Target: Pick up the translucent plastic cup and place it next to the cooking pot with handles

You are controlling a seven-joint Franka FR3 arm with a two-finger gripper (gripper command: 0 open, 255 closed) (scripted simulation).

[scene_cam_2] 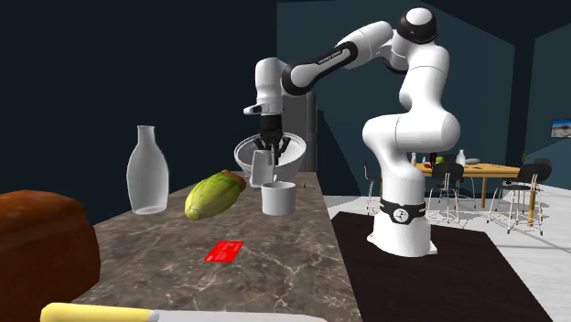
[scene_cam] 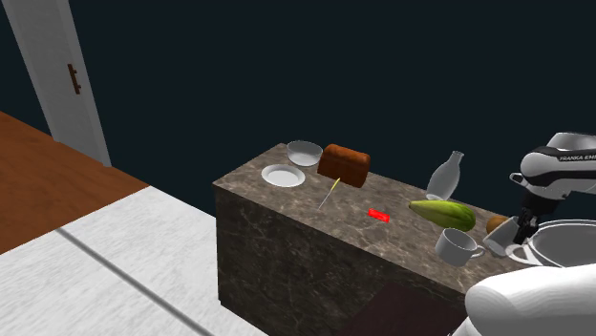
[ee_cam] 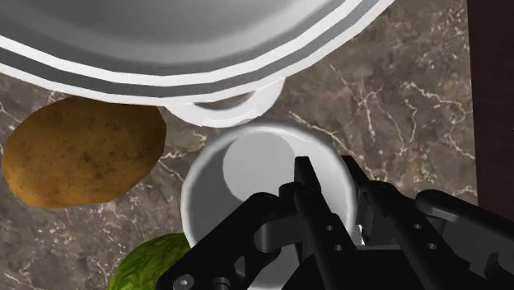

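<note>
The pale translucent cup [ee_cam: 247,177] hangs upright from my gripper [ee_cam: 327,177], whose two black fingers are shut on one side of its rim, one inside and one outside the wall. It is low over the marble counter, right beside the loop handle [ee_cam: 219,108] of the grey cooking pot [ee_cam: 206,41]. In the second exterior view the gripper [scene_cam_2: 266,146] points straight down with the cup [scene_cam_2: 263,170] in front of the pot [scene_cam_2: 288,157]. In the shoulder view the cup [scene_cam: 498,239] is beside the pot [scene_cam: 564,243], under the hand [scene_cam: 524,227].
A brown potato [ee_cam: 82,152] and a green fruit [scene_cam_2: 213,194] lie close to the cup. A white mug [scene_cam_2: 279,198], a glass bottle [scene_cam_2: 146,171] and a red card [scene_cam_2: 224,251] share this end of the counter. Bread [scene_cam: 345,164], a bowl [scene_cam: 305,152] and a plate [scene_cam: 283,176] lie at the far end.
</note>
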